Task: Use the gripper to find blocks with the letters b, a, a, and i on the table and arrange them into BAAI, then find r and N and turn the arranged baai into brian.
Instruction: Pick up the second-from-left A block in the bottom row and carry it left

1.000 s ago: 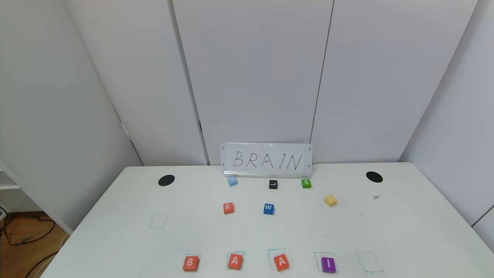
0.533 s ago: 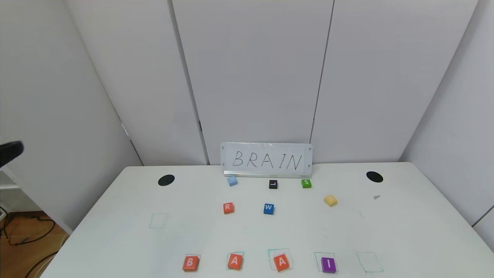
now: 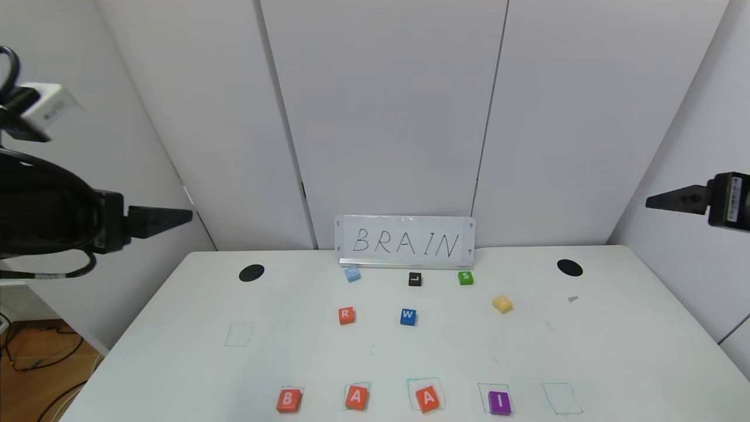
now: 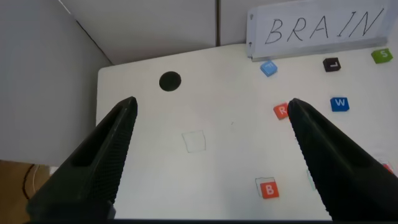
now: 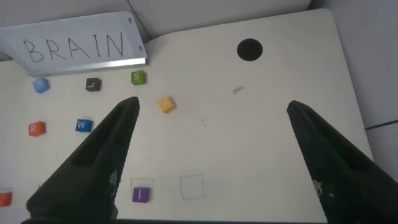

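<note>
On the white table [image 3: 615, 351], a near row reads B [image 3: 289, 400], A [image 3: 357, 397], A [image 3: 427, 398] in orange-red and a purple I [image 3: 499, 402], each in or near a green drawn square. The orange-red R [image 3: 346, 315] lies mid-table and the pale yellow N [image 3: 502, 303] lies further right. My left gripper [image 3: 187, 215] is open and empty, held high beyond the table's left edge. Its wrist view [image 4: 211, 104] shows R [image 4: 282, 111] and B [image 4: 268, 190] far below. My right gripper [image 3: 650, 203] is open and empty, high at the right; its wrist view [image 5: 212, 104] shows N [image 5: 165, 104] and I [image 5: 140, 194].
A BRAIN sign [image 3: 405, 242] stands at the table's back edge. Light blue [image 3: 352, 274], black L [image 3: 415, 279], green S [image 3: 465, 278] and blue W [image 3: 408, 316] blocks lie before it. Two black holes [image 3: 251, 272] [image 3: 569, 268] sit near the back. Empty drawn squares sit at the table's left [image 3: 239, 334] side and just right of I [image 3: 561, 398].
Both arms have come into the head view, the left at the left edge and the right at the right edge. No block has moved.
</note>
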